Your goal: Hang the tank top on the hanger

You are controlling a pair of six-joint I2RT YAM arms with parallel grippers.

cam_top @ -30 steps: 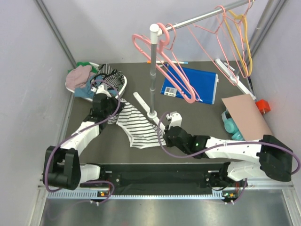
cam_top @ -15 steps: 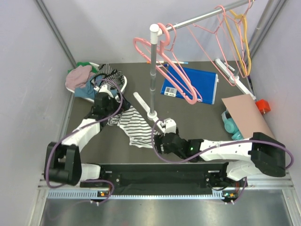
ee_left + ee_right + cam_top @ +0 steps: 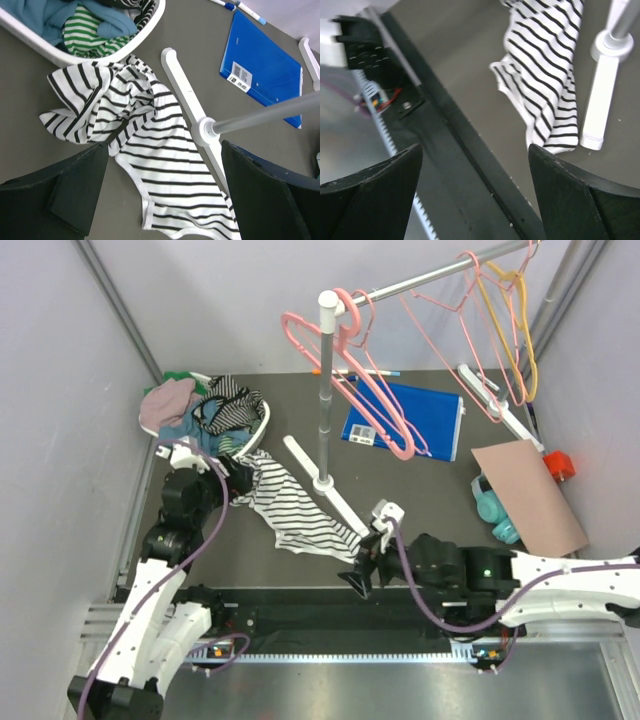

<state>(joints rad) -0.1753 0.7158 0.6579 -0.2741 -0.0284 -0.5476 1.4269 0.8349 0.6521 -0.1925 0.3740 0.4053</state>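
The tank top (image 3: 295,510), white with thin black stripes, lies crumpled on the dark table between the laundry basket and the rack base. In the left wrist view the tank top (image 3: 150,150) spreads out below my left gripper (image 3: 164,147), which is open and hovers above it without touching. My left gripper (image 3: 240,475) sits at the garment's upper left end. My right gripper (image 3: 362,568) is open near the front rail, just off the garment's lower right corner. The right wrist view shows my right gripper (image 3: 475,147) empty, the tank top (image 3: 545,75) beyond it. The hanger (image 3: 468,270), thin pink wire, hangs on the rail at upper right.
A white basket (image 3: 262,425) of clothes stands at back left. The rack pole (image 3: 324,390) rises from its white base (image 3: 200,125) beside the garment. Chunky pink hangers (image 3: 370,390), a yellow hanger (image 3: 510,310), a blue folder (image 3: 410,415) and cardboard (image 3: 525,495) lie to the right.
Both grippers have opened and let go of the tank top, which now lies on the table. Both arms have drawn back toward the near edge.
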